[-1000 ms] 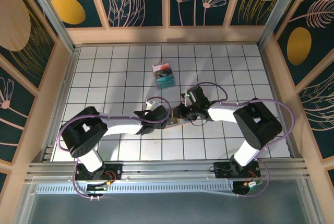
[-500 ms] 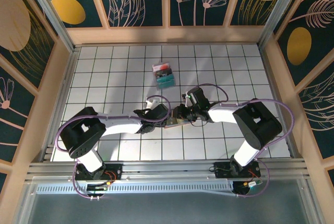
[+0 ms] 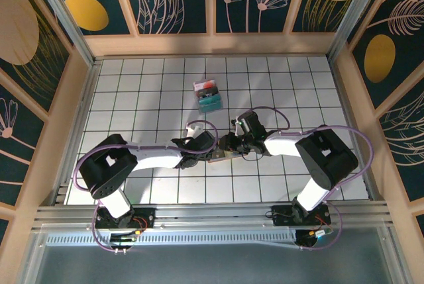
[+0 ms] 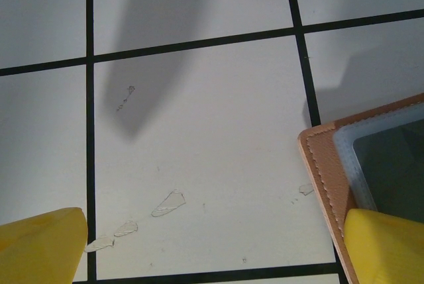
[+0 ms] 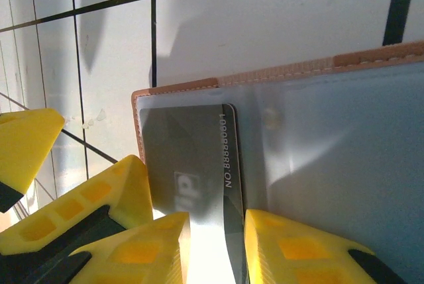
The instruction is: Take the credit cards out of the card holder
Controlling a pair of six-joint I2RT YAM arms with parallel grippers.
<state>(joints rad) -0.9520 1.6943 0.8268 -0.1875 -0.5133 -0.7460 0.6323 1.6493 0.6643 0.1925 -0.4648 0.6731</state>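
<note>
One card (image 5: 192,158), dark grey with a printed number, sits in the left pocket of the card holder (image 5: 331,165). The holder lies open and flat on the white gridded table (image 3: 132,85), low centre of the top view, between the two wrists.

Step in hand, by my reading: drawing out a card, which is not yet out.

Right gripper (image 5: 215,247) enters from the bottom of its wrist view. Jaws narrowed to a slim gap, the card's lower edge in that gap. Whether they pinch it, I cannot tell.

Left gripper (image 4: 212,251) spread wide, empty. One fingertip over the holder's tan stitched corner at lower right of its view, the other above bare tile.

Next move likely needs a firm pinch and a straight pull along the pocket, with the holder pinned so it does not drag.
</note>
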